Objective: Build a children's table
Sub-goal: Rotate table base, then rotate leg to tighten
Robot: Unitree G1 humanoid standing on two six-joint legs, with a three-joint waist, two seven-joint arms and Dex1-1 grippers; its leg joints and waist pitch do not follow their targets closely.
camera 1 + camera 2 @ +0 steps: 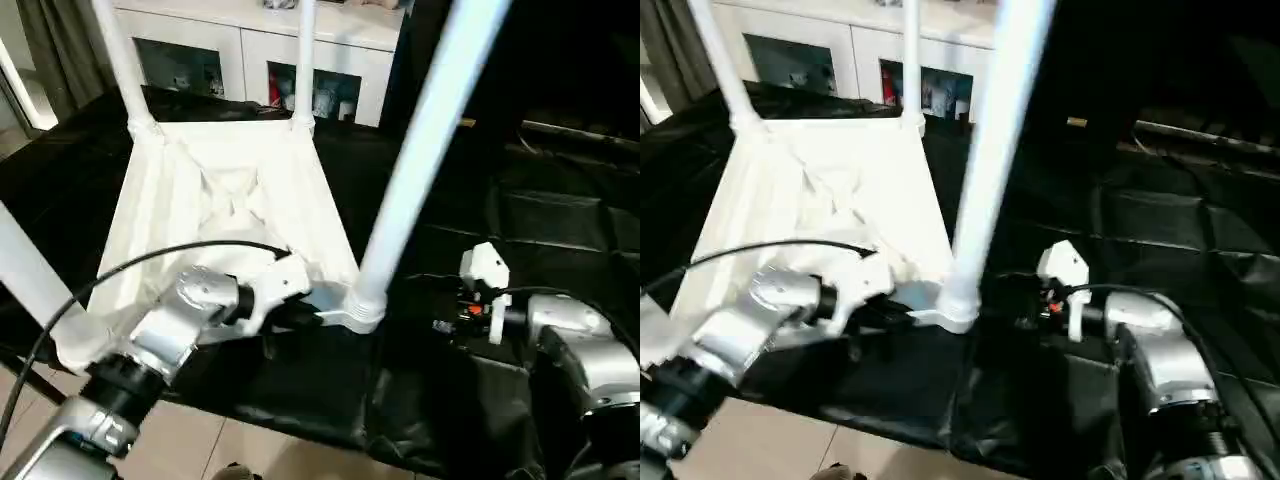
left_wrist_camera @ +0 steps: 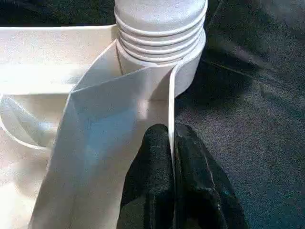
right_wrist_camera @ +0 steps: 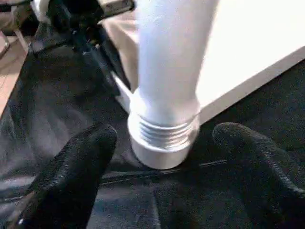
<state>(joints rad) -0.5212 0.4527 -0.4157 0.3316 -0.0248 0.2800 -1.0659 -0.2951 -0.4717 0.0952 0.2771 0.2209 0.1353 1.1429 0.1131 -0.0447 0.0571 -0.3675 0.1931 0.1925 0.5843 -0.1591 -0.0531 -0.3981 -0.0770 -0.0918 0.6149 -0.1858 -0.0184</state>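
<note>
Left wrist view — left hand (image 2: 171,157) pinching table rim (image 2: 170,105)

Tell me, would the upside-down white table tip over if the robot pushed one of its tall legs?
Probably not easily: the table top lies flat and wide on the black cloth. Still, the near leg is long, so a push up high might lever that corner up. It looks like hollow plastic, so likely light; the left gripper pinching its rim steadies it.
</note>
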